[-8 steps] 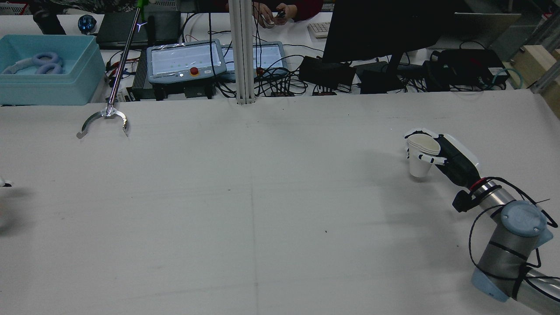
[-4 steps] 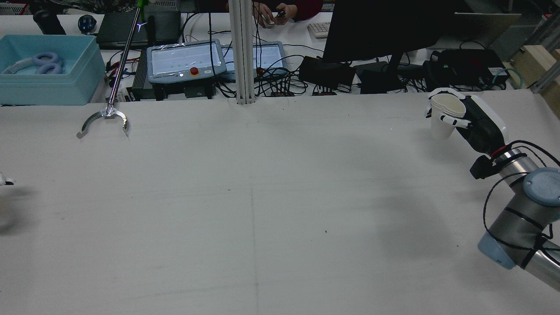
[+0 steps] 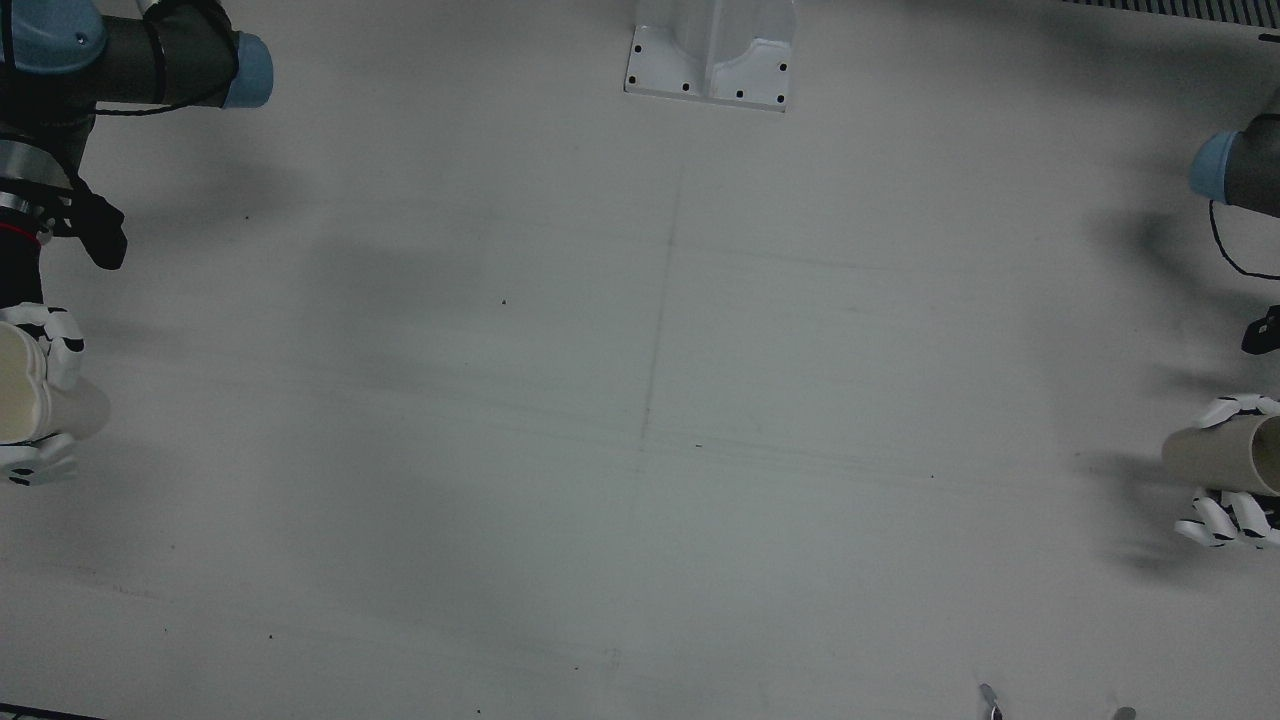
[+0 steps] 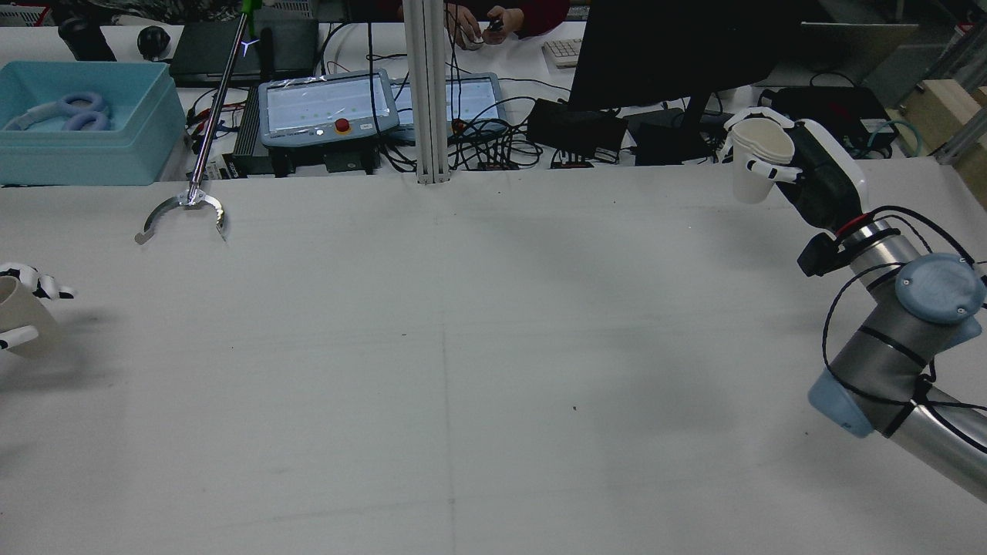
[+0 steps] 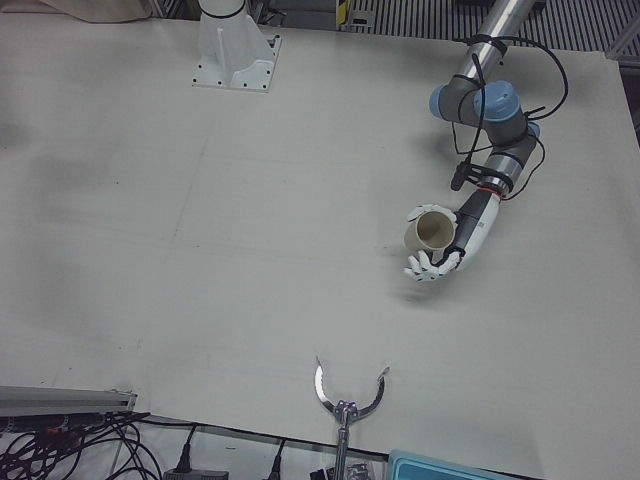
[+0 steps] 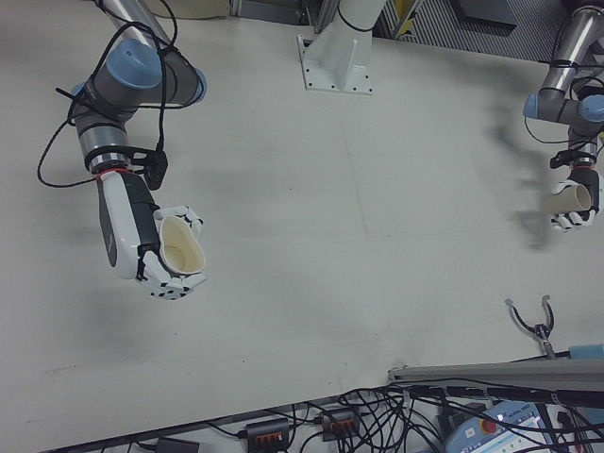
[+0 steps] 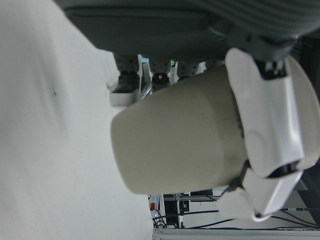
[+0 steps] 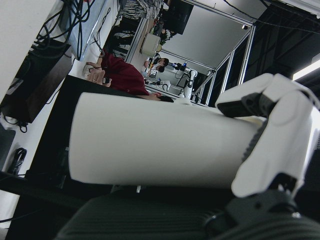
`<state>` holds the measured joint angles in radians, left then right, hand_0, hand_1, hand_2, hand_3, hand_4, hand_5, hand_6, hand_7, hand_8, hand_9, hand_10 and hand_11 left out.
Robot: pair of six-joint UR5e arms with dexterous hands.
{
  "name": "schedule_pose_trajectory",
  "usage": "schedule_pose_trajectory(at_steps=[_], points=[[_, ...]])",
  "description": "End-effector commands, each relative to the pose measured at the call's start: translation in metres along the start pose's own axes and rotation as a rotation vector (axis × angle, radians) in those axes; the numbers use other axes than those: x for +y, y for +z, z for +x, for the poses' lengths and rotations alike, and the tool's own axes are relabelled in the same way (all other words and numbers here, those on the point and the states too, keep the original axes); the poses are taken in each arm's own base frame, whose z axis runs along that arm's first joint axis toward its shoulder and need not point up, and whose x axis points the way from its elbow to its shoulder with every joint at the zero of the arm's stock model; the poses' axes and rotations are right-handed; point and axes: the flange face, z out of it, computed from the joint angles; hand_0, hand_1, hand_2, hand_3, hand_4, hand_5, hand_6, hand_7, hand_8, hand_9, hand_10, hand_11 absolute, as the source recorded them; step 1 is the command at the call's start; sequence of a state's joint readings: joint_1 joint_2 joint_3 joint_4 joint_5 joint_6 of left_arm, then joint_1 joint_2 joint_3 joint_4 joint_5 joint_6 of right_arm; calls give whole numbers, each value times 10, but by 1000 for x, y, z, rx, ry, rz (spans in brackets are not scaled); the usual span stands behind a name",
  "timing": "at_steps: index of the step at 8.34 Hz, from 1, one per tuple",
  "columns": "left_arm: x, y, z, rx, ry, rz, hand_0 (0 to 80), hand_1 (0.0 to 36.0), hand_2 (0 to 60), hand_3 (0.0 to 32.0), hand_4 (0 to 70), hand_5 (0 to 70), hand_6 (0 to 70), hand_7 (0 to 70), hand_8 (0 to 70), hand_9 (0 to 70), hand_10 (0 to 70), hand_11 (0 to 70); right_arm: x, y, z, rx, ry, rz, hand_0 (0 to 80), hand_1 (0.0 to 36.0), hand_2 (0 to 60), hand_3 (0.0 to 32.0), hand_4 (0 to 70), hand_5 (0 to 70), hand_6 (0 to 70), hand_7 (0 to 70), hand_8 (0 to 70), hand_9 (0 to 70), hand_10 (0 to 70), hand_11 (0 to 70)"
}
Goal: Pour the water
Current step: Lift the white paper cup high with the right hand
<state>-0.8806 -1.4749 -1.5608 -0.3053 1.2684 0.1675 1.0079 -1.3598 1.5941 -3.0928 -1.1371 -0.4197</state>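
Currently right hand [image 6: 160,247] wrapping fingers around white paper cup [image 6: 181,245], holding it clear above table [image 4: 463,347], mouth up, slightly squashed. In rear view, this cup sitting at about 2 o'clock, over far table edge. Left hand [image 5: 450,250] gripping second paper cup [image 5: 430,230], holding it upright above table; in rear view, sitting at 9 o'clock edge. Hands staying well apart. Metal claw tool [image 4: 185,212] lying at 10 o'clock near far edge.

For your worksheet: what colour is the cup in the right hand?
White cup, clearest in the right hand view.
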Motion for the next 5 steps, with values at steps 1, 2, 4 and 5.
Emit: schedule_pose_trajectory(at_steps=[1,2,4,5], points=[[38,52,-19,-15,-2,-31,534,360,600,0,311,700,313,498,264,334,302,456,57,17,-48,-75,-41,-45,436,196,600,0,224,459,433,493,322,442,240,358],[39,53,-20,-15,-5,-31,532,360,600,0,312,700,314,496,264,333,302,455,46,16,-73,-106,-55,-26,429,190,600,0,207,439,416,471,309,427,236,353],[41,55,-20,-13,-8,-34,535,360,600,0,314,700,316,499,265,334,301,454,19,6,-124,-139,-86,0,429,177,576,0,185,421,391,446,288,404,227,339],[53,57,-19,-11,-6,-42,538,360,600,0,314,700,320,502,267,335,303,457,10,5,-157,-158,-105,1,440,186,588,0,187,425,395,449,290,406,229,344]])
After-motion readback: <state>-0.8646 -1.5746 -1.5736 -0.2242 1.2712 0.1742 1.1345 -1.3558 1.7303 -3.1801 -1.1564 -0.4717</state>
